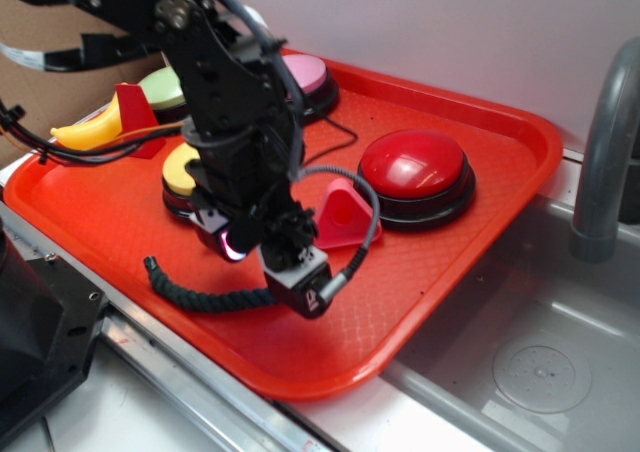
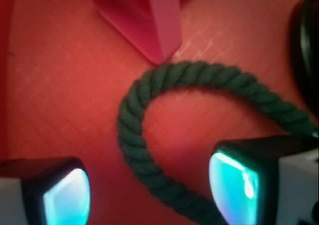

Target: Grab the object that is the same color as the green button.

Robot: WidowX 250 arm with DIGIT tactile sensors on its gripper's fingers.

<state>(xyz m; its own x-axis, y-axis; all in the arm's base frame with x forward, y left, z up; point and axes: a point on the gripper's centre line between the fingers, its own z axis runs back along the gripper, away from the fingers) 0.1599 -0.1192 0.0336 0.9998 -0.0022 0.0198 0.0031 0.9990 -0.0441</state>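
The dark green twisted rope (image 1: 200, 294) lies curved on the red tray (image 1: 480, 132) near its front edge. In the wrist view the rope (image 2: 133, 130) bends in an arc and runs down between my two fingers. My gripper (image 1: 250, 252) hangs low over the rope's right end, open (image 2: 149, 192), with one finger on each side of the rope and not touching it. The pale green button (image 1: 163, 87) sits at the tray's far left corner, partly hidden behind the arm.
A yellow button (image 1: 180, 170), a pink button (image 1: 308, 72) and a large red button (image 1: 415, 170) stand on the tray. A yellow banana (image 1: 85, 132) and a red wedge (image 1: 133, 112) lie far left. A pink wedge (image 1: 342, 215) sits just beyond the rope. A sink (image 1: 540, 372) lies to the right.
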